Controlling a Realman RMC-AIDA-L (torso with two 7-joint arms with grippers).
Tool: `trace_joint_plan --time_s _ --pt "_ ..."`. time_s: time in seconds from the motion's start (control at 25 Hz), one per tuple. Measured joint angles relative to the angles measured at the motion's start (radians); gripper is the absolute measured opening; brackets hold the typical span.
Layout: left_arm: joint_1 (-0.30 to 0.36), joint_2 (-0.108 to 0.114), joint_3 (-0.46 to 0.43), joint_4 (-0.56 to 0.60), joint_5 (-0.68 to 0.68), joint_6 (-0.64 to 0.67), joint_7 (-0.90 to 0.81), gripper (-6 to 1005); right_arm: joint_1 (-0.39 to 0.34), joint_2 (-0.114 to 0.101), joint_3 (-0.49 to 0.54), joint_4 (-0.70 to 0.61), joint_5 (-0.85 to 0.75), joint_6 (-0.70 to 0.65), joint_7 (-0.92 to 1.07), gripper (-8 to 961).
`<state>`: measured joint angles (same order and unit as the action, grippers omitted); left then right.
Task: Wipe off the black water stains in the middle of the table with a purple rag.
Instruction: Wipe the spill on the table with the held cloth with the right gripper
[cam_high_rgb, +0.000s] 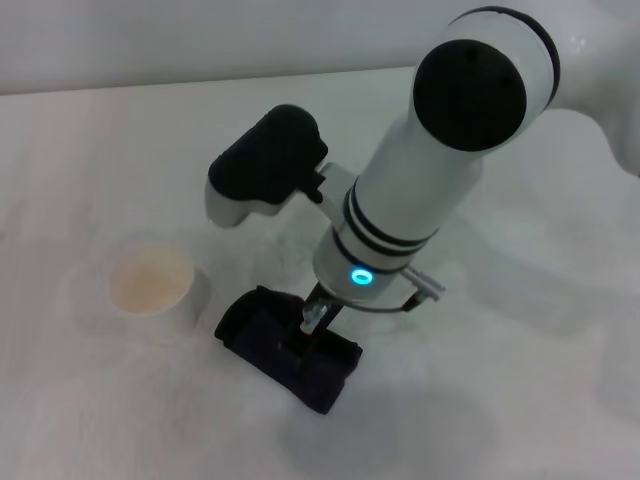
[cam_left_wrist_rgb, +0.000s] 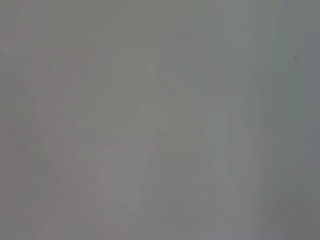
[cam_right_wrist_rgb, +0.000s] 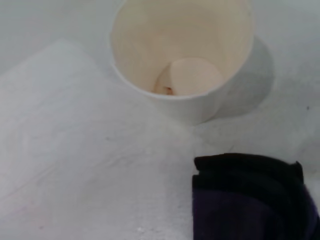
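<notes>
The purple rag (cam_high_rgb: 285, 345) lies bunched on the white table (cam_high_rgb: 520, 400), just right of a paper cup. My right gripper (cam_high_rgb: 313, 328) comes down from above onto the rag's middle, its fingers close together and pressed into the cloth. The rag also shows in the right wrist view (cam_right_wrist_rgb: 250, 200), at the corner of the picture. The black water stains are not visible in any view; the rag and the arm cover that patch of the table. My left gripper is out of view, and the left wrist view shows only a plain grey blur.
A white paper cup (cam_high_rgb: 150, 282) stands upright close to the rag's left end; in the right wrist view the cup (cam_right_wrist_rgb: 182, 60) is empty with a faint brown trace inside. The right forearm (cam_high_rgb: 420, 190) overhangs the table's middle.
</notes>
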<state>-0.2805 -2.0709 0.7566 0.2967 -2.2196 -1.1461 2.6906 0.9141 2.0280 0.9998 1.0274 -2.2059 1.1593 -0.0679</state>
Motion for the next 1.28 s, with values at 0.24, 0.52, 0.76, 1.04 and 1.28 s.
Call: trace_joint_plan --time_s 0.24,0.52,0.76,1.04,1.28 --pt "0.008 0.0 0.0 -0.001 0.001 0.0 0.0 880 0.003 -0.004 0.032 -0.011 -0.055 0.003 0.024 106" --pt "0.018 0.0 0.0 0.005 0.002 0.002 0.0 879 -0.003 -0.007 0.128 -0.013 -0.232 0.075 0.068 106" --pt "0.02 0.003 -0.004 0.006 0.002 0.003 0.0 879 -0.009 -0.008 0.188 -0.015 -0.366 0.12 0.118 106" --pt "0.017 0.004 -0.004 0.007 0.002 0.004 0.0 880 0.002 -0.001 0.157 -0.01 -0.23 0.096 0.076 107" --pt "0.012 0.003 -0.001 0.009 0.002 0.005 0.0 880 0.04 0.0 0.028 -0.005 -0.043 0.044 0.047 106"
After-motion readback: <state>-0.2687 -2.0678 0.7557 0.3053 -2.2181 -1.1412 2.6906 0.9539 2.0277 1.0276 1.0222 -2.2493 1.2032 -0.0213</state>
